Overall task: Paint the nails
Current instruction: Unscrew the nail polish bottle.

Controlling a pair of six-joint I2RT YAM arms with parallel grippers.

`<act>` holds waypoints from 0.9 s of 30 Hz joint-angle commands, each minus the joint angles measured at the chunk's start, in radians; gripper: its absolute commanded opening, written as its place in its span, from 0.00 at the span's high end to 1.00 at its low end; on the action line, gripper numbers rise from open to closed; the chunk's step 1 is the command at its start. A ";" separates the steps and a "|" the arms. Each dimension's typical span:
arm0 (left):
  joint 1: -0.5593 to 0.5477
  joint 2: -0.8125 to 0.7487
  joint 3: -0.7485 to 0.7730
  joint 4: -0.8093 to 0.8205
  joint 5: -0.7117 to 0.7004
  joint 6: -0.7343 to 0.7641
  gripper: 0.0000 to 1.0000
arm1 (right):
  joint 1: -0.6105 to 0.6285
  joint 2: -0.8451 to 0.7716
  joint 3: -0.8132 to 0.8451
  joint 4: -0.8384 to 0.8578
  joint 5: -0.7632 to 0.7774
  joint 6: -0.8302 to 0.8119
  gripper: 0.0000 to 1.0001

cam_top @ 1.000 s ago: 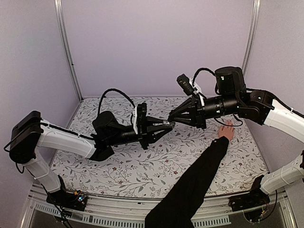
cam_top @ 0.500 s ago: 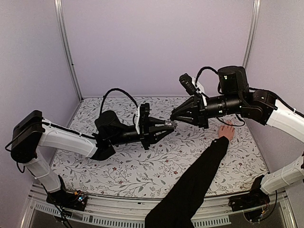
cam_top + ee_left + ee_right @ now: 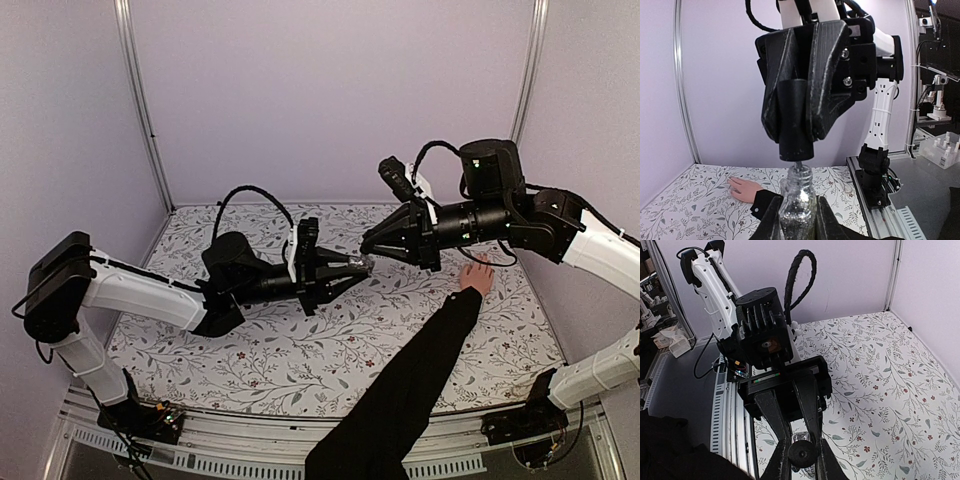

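The nails (image 3: 482,264) are recorded in the top view on a bare hand (image 3: 478,277) laid flat on the table (image 3: 300,350), below and behind the right gripper (image 3: 371,246). Single nails are too small to be made out. The left gripper (image 3: 350,264) is closed on a small bottle (image 3: 358,262), tip to tip with the right jaws.

In the left wrist view, the bottle is seen clamped between the left jaws. A black cap (image 3: 795,120) is gripped in the closed right jaws just above the open neck, with a brush stem (image 3: 799,164) bridging the gap. The hand lies well beyond the jaws, to the lower left.

In the right wrist view, the cap is seen pinched between nearly closed jaws. The nails are not shown.

The nails are judged rigid, smooth and part of a living hand. No grip is to be taken on them; only light brush contact is advised, with the hold kept on the cap.

Against the frame one second earlier, both grippers are found shifted slightly toward the right arm's side. The hand is unmoved.
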 commanded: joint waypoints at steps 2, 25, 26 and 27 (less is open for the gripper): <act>0.002 0.014 0.020 -0.008 0.024 -0.005 1.00 | -0.002 -0.023 0.000 0.017 0.037 -0.014 1.00; 0.004 0.020 0.026 -0.010 0.009 -0.008 1.00 | -0.003 -0.034 -0.010 0.008 0.009 -0.018 1.00; 0.004 0.020 0.025 -0.008 0.012 -0.009 1.00 | -0.003 -0.034 -0.016 0.009 0.023 -0.019 1.00; 0.004 0.020 0.026 -0.008 0.013 -0.010 1.00 | -0.003 -0.034 -0.018 0.009 0.033 -0.021 1.00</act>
